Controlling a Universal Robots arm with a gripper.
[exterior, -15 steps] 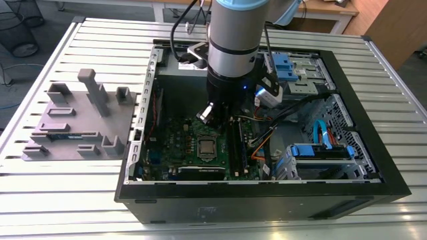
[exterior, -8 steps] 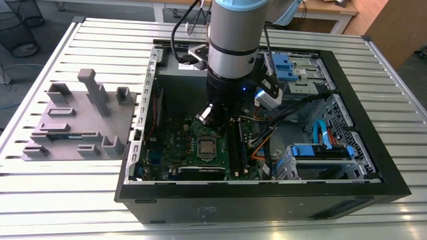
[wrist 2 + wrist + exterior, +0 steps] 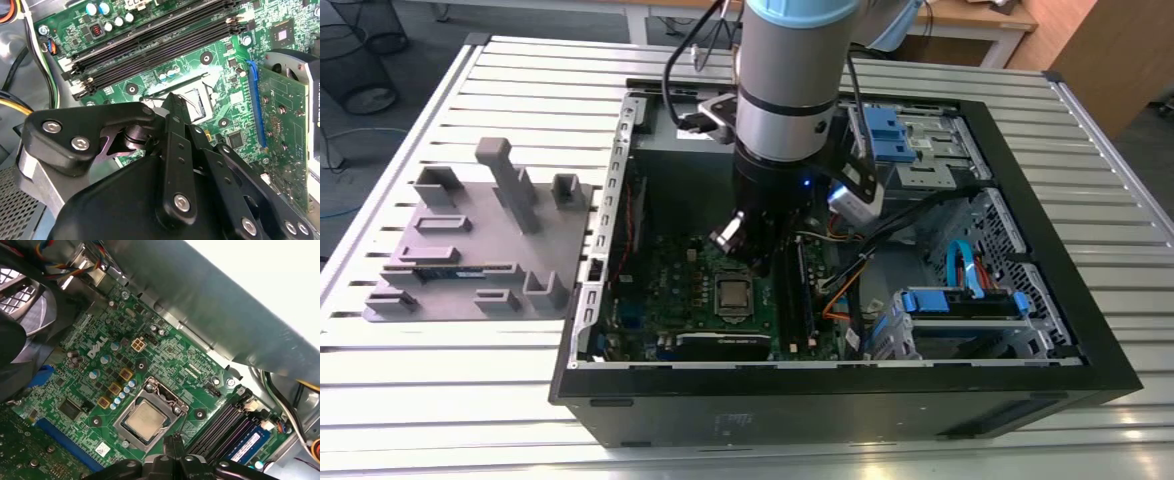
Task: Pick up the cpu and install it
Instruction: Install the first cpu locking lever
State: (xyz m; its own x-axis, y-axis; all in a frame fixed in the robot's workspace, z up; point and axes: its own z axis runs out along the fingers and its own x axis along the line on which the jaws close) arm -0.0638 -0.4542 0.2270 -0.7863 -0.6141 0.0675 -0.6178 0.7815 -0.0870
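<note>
The cpu [image 3: 145, 421], a small square chip with a dull silver top, lies flat inside the metal socket frame [image 3: 161, 390] on the green motherboard [image 3: 90, 370]. In the exterior view the cpu [image 3: 734, 293] sits near the board's middle, inside the open computer case. My gripper [image 3: 761, 255] hangs just above and slightly behind it. In both wrist views its black fingers [image 3: 172, 107] meet at a narrow tip. The gripper [image 3: 173, 441] is shut with nothing held and stands clear of the chip. In the second wrist view the socket [image 3: 197, 102] is partly hidden behind the fingers.
Black memory slots [image 3: 150, 45] run beside the socket, one holding a blue-labelled stick [image 3: 247, 440]. The case walls [image 3: 854, 400] ring the board. Cables [image 3: 881, 235] and blue drive brackets [image 3: 961, 300] fill the exterior view's right. A grey fixture plate [image 3: 467, 240] lies on the slatted table.
</note>
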